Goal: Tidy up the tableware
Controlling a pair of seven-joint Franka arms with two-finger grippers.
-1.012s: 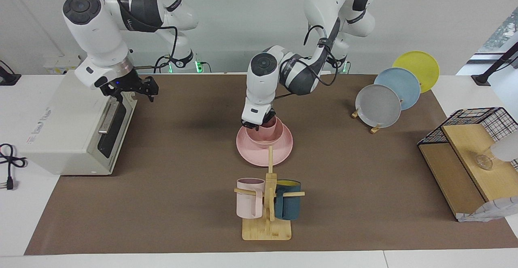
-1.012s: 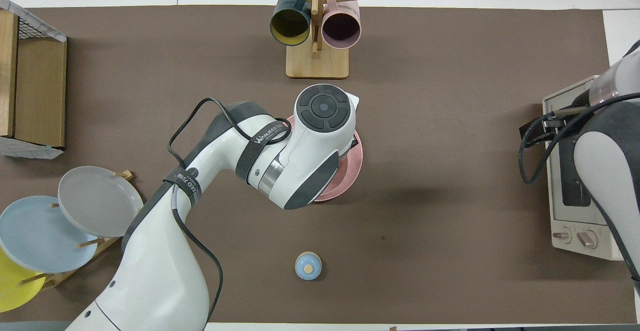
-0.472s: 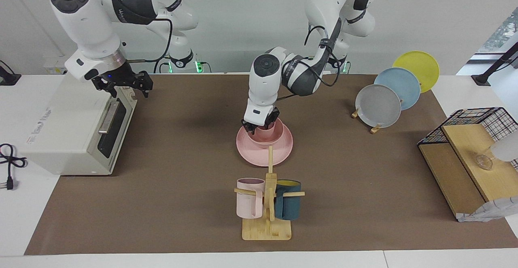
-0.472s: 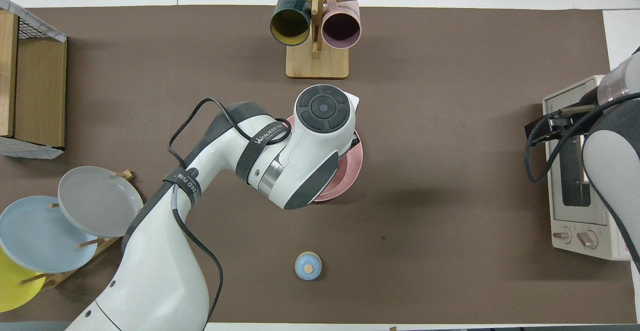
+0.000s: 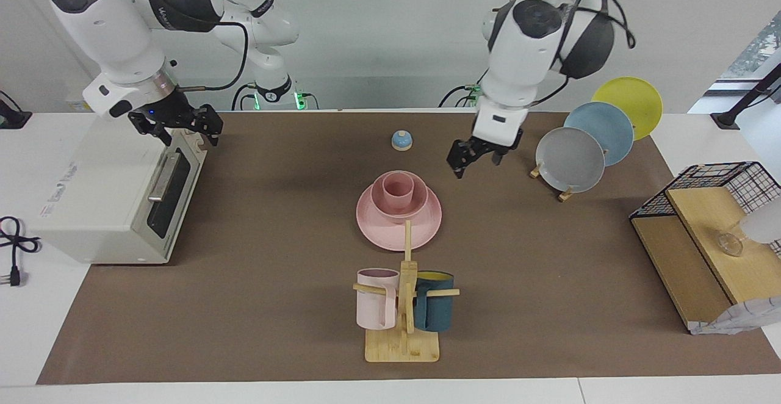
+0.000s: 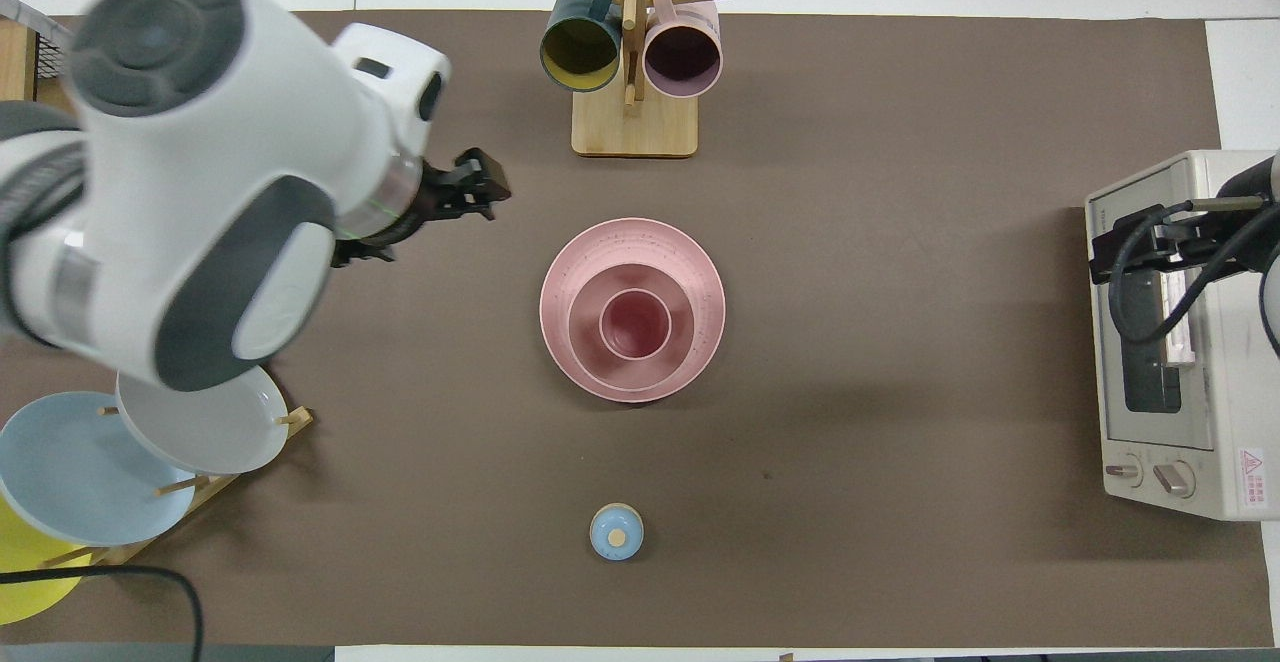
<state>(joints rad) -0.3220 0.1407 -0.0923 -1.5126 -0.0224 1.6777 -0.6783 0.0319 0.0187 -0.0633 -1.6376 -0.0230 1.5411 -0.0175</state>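
I saw one pink cup (image 5: 398,190) standing in one pink bowl (image 5: 417,204) on one pink plate (image 5: 390,233) at mid-table. My left gripper (image 5: 477,155) hung open and empty over the mat beside them, while my right gripper (image 5: 180,124) waited open over the toaster oven (image 5: 91,202). Both the overhead and facing views showed me the insides of the two racked mugs (image 6: 683,52).

Two mugs (image 5: 406,306) are hanging on a wooden stand (image 5: 402,346), three plates (image 5: 601,137) are leaning in a rack, and a toaster oven (image 5: 104,196) is sitting on the bench (image 5: 256,306).
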